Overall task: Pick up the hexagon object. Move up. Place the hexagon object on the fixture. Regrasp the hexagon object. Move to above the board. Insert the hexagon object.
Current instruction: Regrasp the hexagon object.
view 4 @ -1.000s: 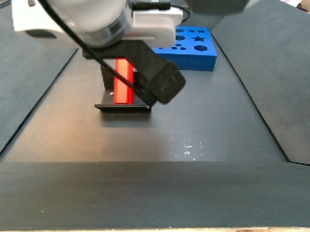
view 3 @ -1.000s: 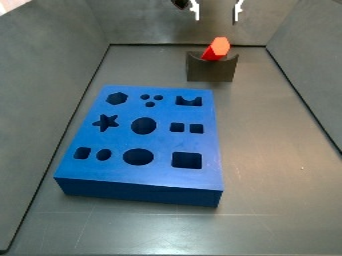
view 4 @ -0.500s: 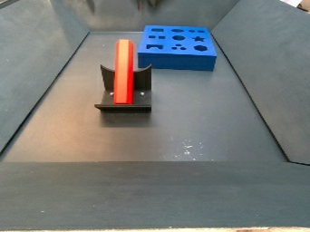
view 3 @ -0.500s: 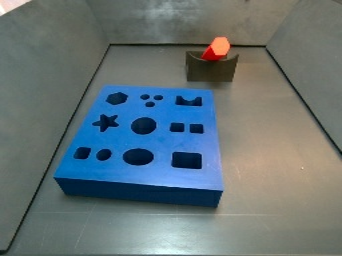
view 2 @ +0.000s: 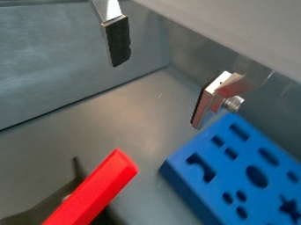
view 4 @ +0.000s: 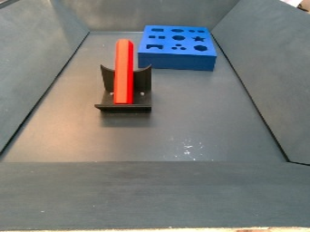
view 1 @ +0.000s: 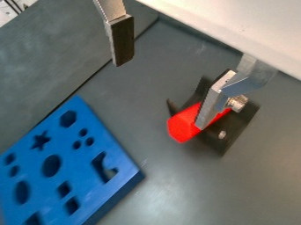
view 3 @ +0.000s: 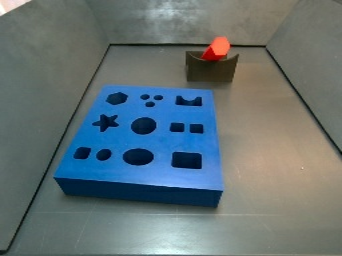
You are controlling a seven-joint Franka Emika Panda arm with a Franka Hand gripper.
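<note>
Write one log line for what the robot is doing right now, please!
step: regrasp pending | gripper: open, empty, above floor, out of both side views | peg: resting on fixture, leaning | board: holes empty

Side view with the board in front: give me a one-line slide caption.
Red hexagon object rests on the fixture behind the blue board; gripper out of frame.

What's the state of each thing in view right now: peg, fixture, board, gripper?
hexagon object: leaning in the fixture's notch, not gripped.
fixture: on the floor, holding the hexagon object.
board: flat on the floor, all visible holes empty.
gripper: seen only in both wrist views, raised above the floor, open, nothing between the fingers.
</note>
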